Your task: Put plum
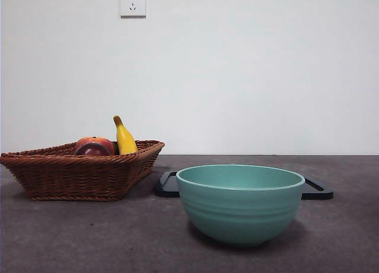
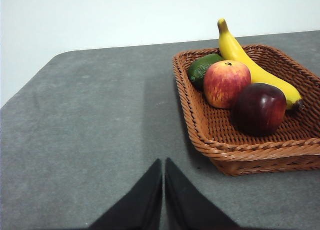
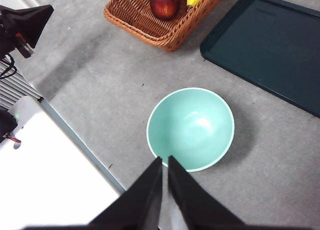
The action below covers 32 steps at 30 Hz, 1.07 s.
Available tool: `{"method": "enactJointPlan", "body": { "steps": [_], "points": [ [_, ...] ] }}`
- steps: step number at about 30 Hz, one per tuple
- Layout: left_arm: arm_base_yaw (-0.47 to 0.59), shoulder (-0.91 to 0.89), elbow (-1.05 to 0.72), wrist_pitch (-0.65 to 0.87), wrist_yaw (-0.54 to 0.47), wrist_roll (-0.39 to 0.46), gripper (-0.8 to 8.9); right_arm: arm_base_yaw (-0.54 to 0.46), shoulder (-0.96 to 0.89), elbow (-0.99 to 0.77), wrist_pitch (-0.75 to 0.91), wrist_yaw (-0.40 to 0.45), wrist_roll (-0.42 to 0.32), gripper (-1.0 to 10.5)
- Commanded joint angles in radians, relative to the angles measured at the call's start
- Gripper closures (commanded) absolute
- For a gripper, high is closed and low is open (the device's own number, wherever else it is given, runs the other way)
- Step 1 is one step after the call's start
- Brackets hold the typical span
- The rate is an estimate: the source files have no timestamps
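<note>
The plum [image 2: 260, 109] lies in the wicker basket [image 2: 210, 135] at the right of the left wrist view, touching the red-yellow apple [image 2: 226, 83] and the banana [image 2: 250, 65], with a green fruit [image 2: 202, 69] behind the apple. The left gripper [image 2: 163, 165] has its jaws closed and empty above bare grey table [image 2: 90, 120], apart from the basket. The right gripper [image 3: 165, 162] is likewise closed and empty, hanging over the near rim of the teal bowl [image 3: 190, 127], with the dark tray [image 3: 270, 45] at the upper right of that view.

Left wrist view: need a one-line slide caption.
Left gripper, jaws shut, above bare table beside wicker basket holding plum, apple, banana and a green fruit.
</note>
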Motion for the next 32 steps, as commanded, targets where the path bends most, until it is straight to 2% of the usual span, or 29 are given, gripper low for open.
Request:
{"method": "enactJointPlan", "body": {
  "steps": [1,12,15,17,19,23,28,32],
  "points": [
    [0.002,-0.001,-0.02,-0.01,-0.003,-0.005,8.07,0.006,0.006,0.016,0.011,0.0,-0.011,9.4],
    [0.002,-0.001,-0.02,-0.01,-0.003,-0.005,8.07,0.006,0.005,0.016,0.011,0.0,-0.013,9.4],
    [0.002,-0.001,-0.02,-0.01,-0.003,-0.005,8.07,0.004,0.004,0.016,0.012,0.022,-0.084,9.4],
    [0.002,-0.001,-0.02,-0.01,-0.003,-0.005,8.07,-0.02,-0.007,0.014,0.033,0.088,-0.128,9.4],
    [0.002,-0.001,-0.02,-0.01,-0.003,-0.005,8.07,-0.067,-0.025,0.001,0.099,0.133,-0.148,9.4],
    [0.002,-0.001,-0.02,-0.01,-0.003,-0.005,8.07,-0.203,-0.093,-0.066,0.274,0.134,-0.171,9.4],
    [0.002,-0.001,-0.02,-0.01,-0.003,-0.005,8.07,-0.375,-0.213,-0.224,0.486,0.161,-0.222,9.4],
    [0.002,-0.001,-0.02,-0.01,-0.003,-0.005,8.07,-0.472,-0.326,-0.372,0.617,0.192,-0.226,9.4]
  ]
}}
